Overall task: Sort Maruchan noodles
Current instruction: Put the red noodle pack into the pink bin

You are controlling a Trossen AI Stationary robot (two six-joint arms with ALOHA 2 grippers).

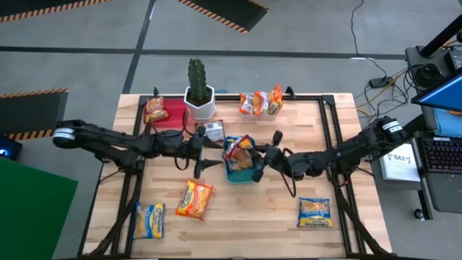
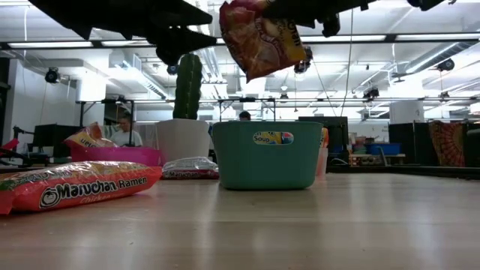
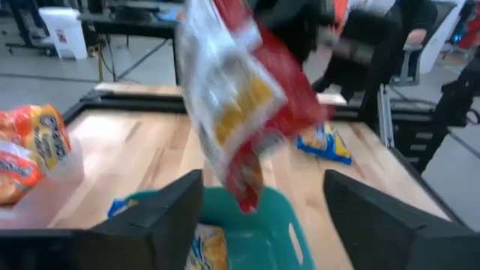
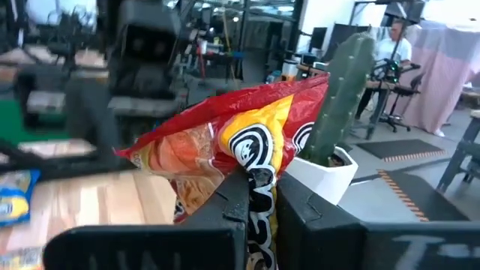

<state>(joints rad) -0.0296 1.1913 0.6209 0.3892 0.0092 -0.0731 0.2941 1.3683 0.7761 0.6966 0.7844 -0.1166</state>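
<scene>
Right gripper (image 4: pixel 259 196) pinches a red-yellow noodle packet (image 2: pixel 259 41) above a teal tub (image 2: pixel 266 155) labelled, apparently, "Soup". Left gripper (image 3: pixel 262 214) open beside. Foreground packet (image 2: pixel 79 187) reads "Maruchan Ramen".

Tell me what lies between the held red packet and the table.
The green tray: the red packet, in the right pincer, hangs directly above it in the low view.

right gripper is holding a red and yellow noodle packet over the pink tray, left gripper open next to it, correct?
Not quite: the right gripper holds the red and yellow noodle packet over the green tray, not the pink tray, as the low view shows. The left gripper is open beside it.
</scene>
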